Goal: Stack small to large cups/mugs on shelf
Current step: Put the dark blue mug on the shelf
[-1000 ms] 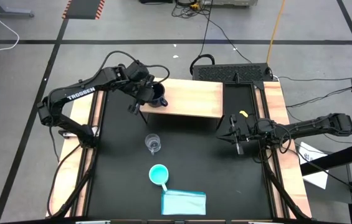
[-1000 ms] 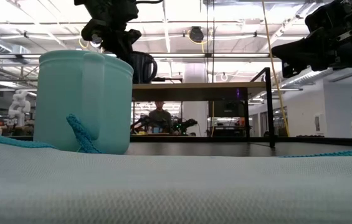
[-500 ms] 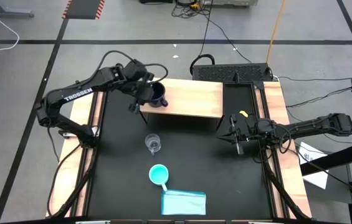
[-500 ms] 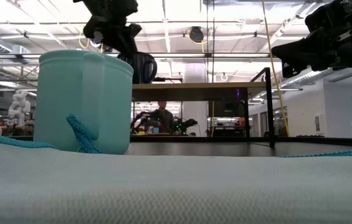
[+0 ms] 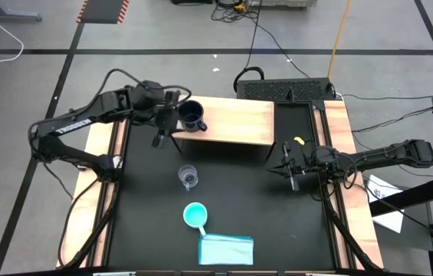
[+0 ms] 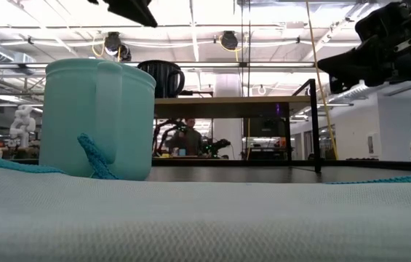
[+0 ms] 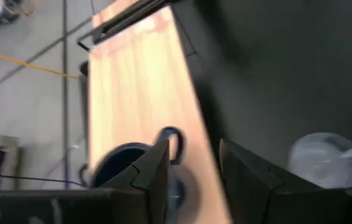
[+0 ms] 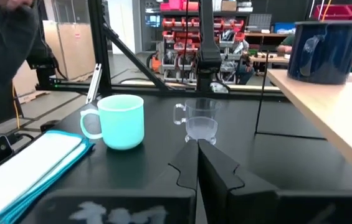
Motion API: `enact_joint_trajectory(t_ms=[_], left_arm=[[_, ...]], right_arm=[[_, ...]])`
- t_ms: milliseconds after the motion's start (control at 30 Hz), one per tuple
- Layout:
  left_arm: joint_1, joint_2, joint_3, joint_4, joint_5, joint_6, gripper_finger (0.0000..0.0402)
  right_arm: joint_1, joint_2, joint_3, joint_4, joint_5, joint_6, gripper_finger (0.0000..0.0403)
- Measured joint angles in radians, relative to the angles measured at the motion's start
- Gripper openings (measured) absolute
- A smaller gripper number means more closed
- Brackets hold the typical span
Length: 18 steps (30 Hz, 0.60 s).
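From my end: navy mug (image 5: 191, 116) sits upright on the shelf (image 5: 235, 123), at the left end of its pale, wood-grain top, handle toward the table side; glossy dark ceramic-looking, round w/ a loop handle. Shelf is a flat rectangular slab w/ pale sides on thin dark legs, at the far end of the matte black table (image 5: 262, 222). Left gripper (image 5: 164, 125) is just beside the mug, off the shelf's left edge, fingers apart and holding nothing; arm comes in from the left, elbow bent, wrist pointing toward the mug. In the left wrist view I see its two dark fingers (image 7: 157, 171) w/ a gap between them, mug rim and handle showing past them. Clear glass cup (image 5: 188, 178) stands on the table near the middle, see-through, small, w/ a handle. Turquoise mug (image 5: 195, 215) is nearer the front, smooth, opaque, cylindrical, just beside the folded light blue cloth (image 5: 225, 249), which looks soft w/ a woven texture in the low view. Right gripper (image 5: 288, 170) hangs over the table's right side, well apart from all the cups, fingers pressed together, empty; arm stretches in near-straight from the right, gripper aimed toward the table's middle.
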Motion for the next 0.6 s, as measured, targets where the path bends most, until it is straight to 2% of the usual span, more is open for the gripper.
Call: enact_joint_trajectory(t_ms=[100, 267, 400, 600], left_arm=[[-0.041, -0.011, 0.000, -0.025, 0.000, -0.077, 0.0104], [-0.106, -0.010, 0.000, -0.035, -0.001, -0.183, 0.0012], [-0.164, -0.027, -0.039, -0.001, -0.051, -0.215, 0.0004], [-0.193, -0.147, -0.254, 0.212, -0.069, -0.273, 0.0002]], right_arm=[[0.000, 0.000, 0.000, -0.017, 0.000, 0.001, 0.0000], [0.000, 0.000, 0.000, -0.016, 0.000, 0.001, 0.0000], [0.000, 0.000, 0.000, 0.007, 0.000, 0.000, 0.0000], [0.000, 0.000, 0.000, 0.068, 0.000, 0.001, 0.0000]])
